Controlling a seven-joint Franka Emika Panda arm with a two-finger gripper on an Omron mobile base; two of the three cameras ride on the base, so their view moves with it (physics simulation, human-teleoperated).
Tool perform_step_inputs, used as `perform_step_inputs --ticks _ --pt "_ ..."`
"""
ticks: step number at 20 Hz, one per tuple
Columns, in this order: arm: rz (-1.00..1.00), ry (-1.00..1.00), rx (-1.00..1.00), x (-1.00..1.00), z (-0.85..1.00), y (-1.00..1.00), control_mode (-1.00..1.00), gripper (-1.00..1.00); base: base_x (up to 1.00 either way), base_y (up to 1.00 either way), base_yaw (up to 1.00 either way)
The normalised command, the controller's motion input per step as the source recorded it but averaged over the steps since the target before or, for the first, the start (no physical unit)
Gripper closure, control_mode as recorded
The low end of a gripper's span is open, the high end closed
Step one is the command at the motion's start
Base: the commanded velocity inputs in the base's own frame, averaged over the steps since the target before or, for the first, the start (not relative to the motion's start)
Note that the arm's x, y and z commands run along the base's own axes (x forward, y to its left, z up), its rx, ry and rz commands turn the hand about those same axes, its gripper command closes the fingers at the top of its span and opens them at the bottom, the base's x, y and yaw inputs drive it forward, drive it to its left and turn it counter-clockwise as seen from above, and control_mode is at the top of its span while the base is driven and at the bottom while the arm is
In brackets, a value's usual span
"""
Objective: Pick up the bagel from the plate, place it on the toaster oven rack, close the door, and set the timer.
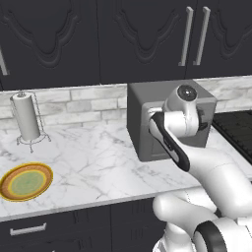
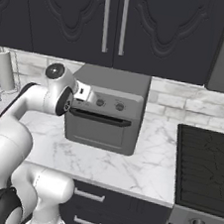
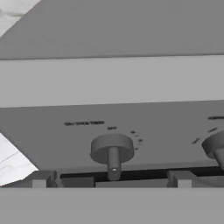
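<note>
Directly ahead of the wide-open, empty gripper point(image 3: 111, 180), between its fingertips, sits the timer knob point(image 3: 112, 150) above the shut door point(image 2: 101, 128), so ease straight in, stay centred, clamp the knob and turn gently.
</note>
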Motion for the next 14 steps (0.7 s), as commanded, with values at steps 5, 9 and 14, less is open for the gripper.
perform_step_inputs --ticks 5,9,14 --pt "0.0 -0.01 0.0 0.19 -0.12 0.0 -1.0 -1.0 0.0 0.0 0.0" --pt "0.0 -0.06 0.0 0.31 0.0 0.0 -1.0 -1.0 0.0 0.0 0.0" --pt "0.0 -0.06 0.0 0.32 0.0 0.0 -1.0 -1.0 0.0 0.0 0.0"
